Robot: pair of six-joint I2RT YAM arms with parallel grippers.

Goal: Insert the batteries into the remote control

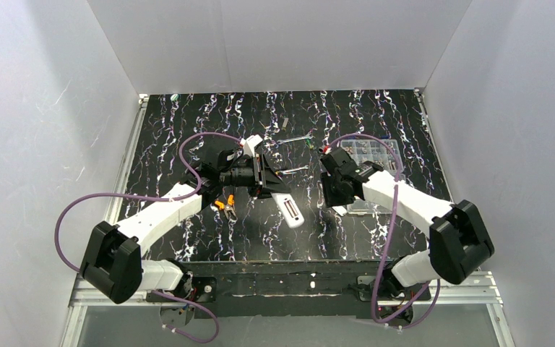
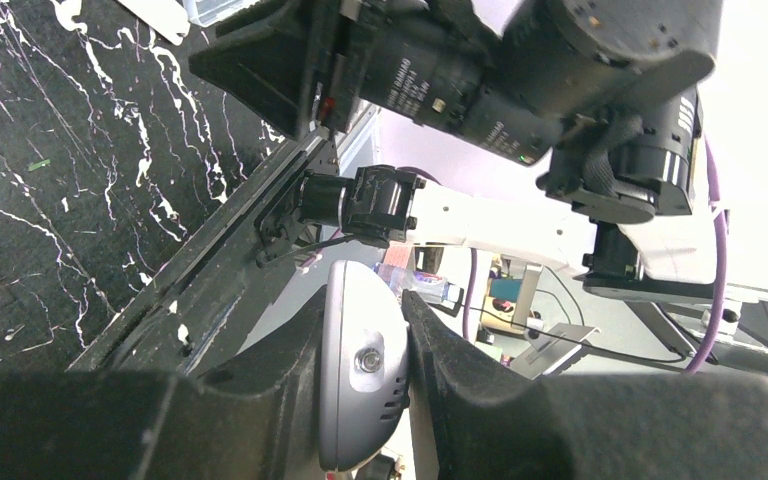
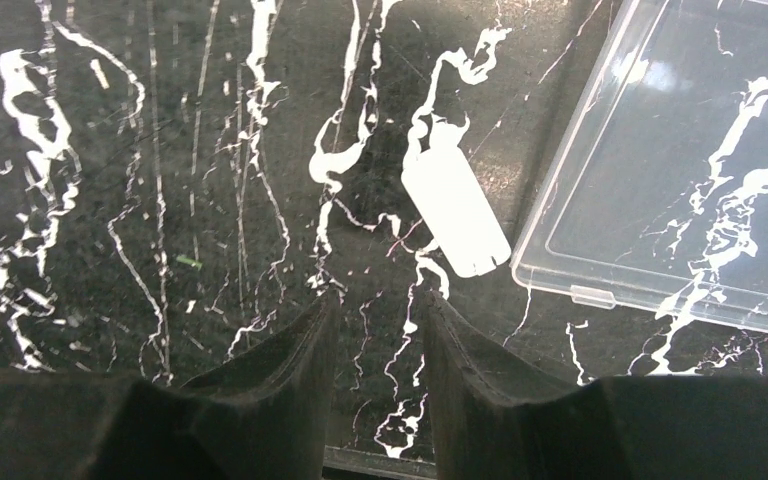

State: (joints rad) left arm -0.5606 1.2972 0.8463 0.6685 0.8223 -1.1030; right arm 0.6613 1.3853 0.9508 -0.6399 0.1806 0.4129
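Left claw (image 2: 365, 305): clenched on the remote control (image 2: 360, 400), which we see near the middle of the tabletop (image 1: 361, 231).
Right claw (image 3: 377, 305): released, with nothing between its fingers (image 3: 280, 380).
Cover piece (image 3: 457, 215): white, just beyond it.

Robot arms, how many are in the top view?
2. The left arm reaches from the near left toward the middle; the right arm from the near right, beside the clear box. None looks hidden.

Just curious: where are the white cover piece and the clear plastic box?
white cover piece (image 3: 456, 215): right wrist view, its flat middle.
clear plastic box (image 3: 680, 150): right wrist view, bare clear panel.
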